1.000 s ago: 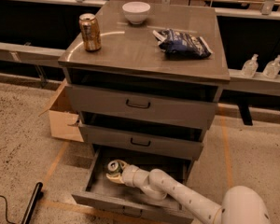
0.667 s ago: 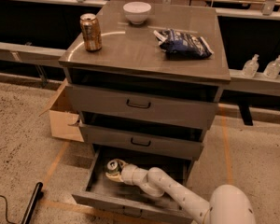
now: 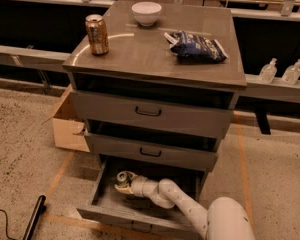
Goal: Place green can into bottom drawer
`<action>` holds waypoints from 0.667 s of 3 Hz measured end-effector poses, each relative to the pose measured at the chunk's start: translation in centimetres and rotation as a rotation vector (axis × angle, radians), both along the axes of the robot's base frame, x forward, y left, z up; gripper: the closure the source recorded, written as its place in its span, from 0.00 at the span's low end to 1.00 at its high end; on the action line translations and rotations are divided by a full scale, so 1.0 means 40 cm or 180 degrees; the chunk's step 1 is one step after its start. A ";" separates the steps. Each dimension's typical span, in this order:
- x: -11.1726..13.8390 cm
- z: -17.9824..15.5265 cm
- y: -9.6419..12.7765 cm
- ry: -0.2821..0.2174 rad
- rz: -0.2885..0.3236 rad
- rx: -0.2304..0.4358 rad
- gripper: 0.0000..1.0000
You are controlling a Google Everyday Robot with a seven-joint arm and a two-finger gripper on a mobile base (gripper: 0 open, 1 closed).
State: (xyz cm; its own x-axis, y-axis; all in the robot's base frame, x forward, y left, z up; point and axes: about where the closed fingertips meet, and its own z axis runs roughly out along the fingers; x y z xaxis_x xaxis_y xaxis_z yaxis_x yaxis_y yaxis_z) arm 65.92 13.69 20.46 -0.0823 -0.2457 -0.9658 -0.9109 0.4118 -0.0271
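Low down, hand [image 3: 126, 182] at green can [image 3: 122, 177] inside bottom drawer [image 3: 109, 205], grip unclear, middle drawer [image 3: 150, 153] overhanging.

I see the cabinet top [image 3: 140, 54] bearing a gold-brown can [image 3: 97, 34], white bowl [image 3: 146, 12], blue bag [image 3: 195, 46]; gripper [image 3: 126, 183] inside bottom drawer [image 3: 120, 218].
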 end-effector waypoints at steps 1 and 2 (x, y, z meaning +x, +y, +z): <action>0.019 -0.038 -0.008 0.0057 0.0011 0.0050 0.82; 0.027 -0.066 -0.014 0.0133 0.0009 0.0135 0.59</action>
State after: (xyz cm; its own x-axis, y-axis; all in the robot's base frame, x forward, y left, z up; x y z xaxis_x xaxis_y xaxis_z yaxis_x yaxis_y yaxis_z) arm 66.99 13.11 17.81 -0.1222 -0.2048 -0.9711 -0.9120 0.4092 0.0284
